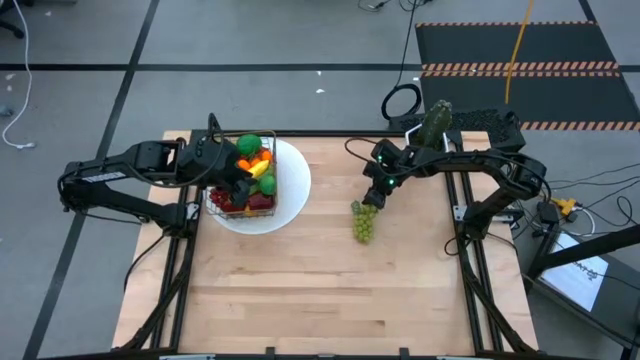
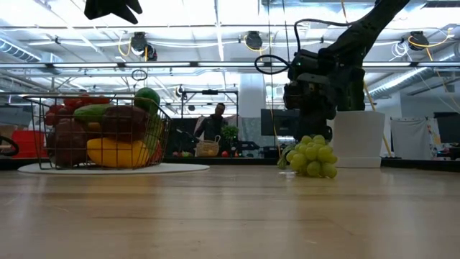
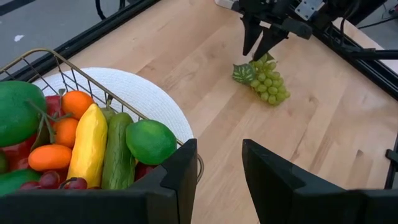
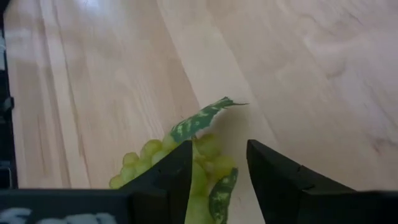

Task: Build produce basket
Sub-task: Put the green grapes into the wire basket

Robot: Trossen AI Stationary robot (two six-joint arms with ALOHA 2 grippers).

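Green grapes (image 4: pixel 186 163) on bench (image 1: pixel 330 280), right pincer (image 4: pixel 219 163) narrowly parted astride their stem end; left pincer (image 3: pixel 219 163) narrowly parted, empty, over basket (image 3: pixel 62 68).

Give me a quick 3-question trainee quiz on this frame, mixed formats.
1. True or false: the green grapes already lie in the basket.
2. Which gripper is at the grapes? A) left gripper B) right gripper
3. What does the basket stand on?

Key:
1. False. They lie on the table, apart from the basket.
2. B. Its fingers straddle the stem end of the bunch.
3. The white plate.
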